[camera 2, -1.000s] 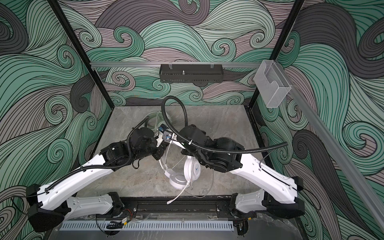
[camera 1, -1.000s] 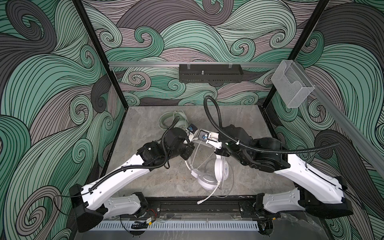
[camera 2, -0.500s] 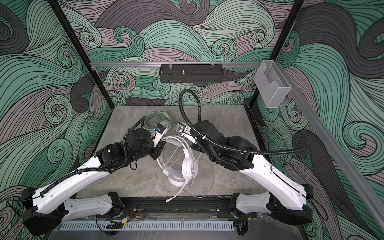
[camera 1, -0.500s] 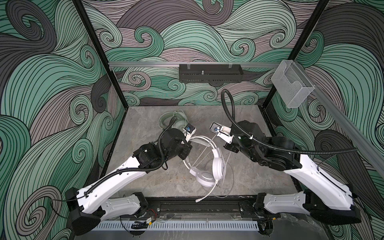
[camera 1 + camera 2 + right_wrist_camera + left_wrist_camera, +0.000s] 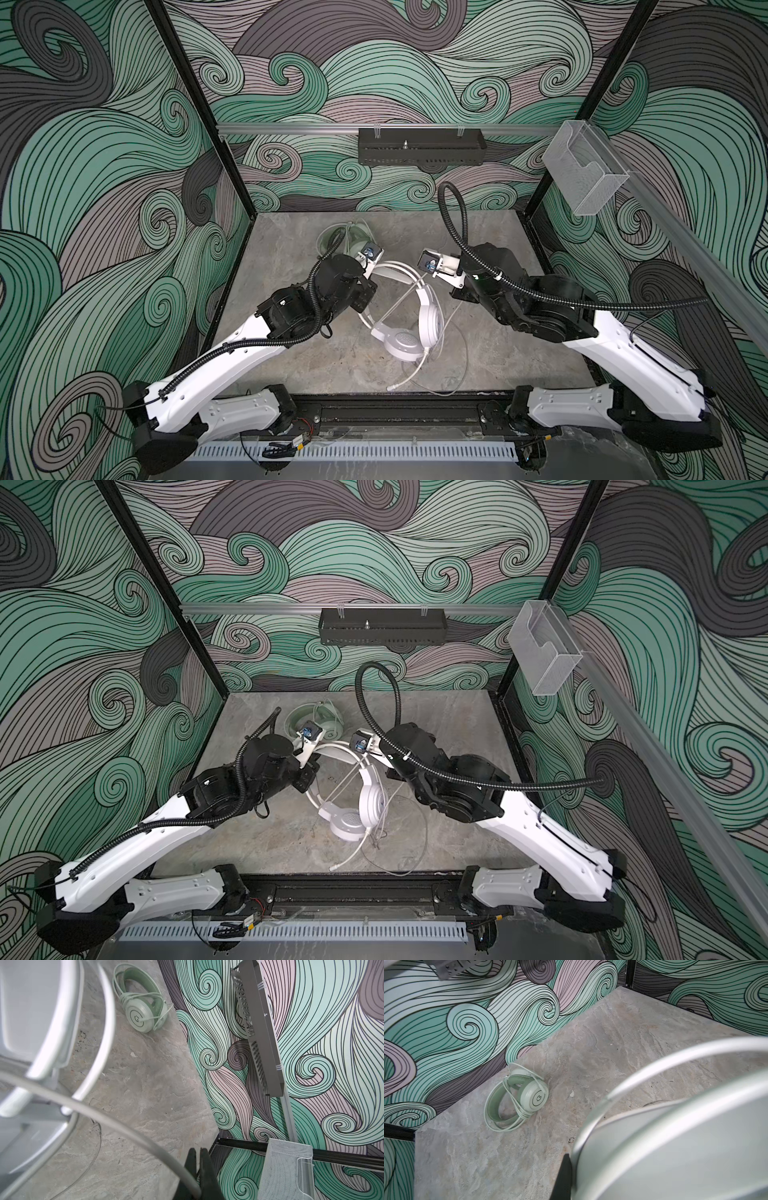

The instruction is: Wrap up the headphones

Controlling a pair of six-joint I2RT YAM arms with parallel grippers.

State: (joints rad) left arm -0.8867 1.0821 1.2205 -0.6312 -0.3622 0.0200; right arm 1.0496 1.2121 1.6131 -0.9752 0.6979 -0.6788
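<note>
Left arm (image 5: 232,365): reaches forward from the near rail, elbow bent, wrist turned inward toward centre.
Left gripper (image 5: 363,297): jaws closed.
Right arm (image 5: 623,357): mirrored pose, reaching inward from the opposite side.
Right gripper (image 5: 197,1157): jaws pressed together.
Both grippers: near each other at mid-scene, not touching.

Both top views: mounted high at the front, angled down at the whole desk (image 5: 286,266), near-identical framing. Wrist cams sit low and close, white headset (image 5: 675,1147) blurred right at the lens, both facing the back, sharing the green headset (image 5: 141,1016).
</note>
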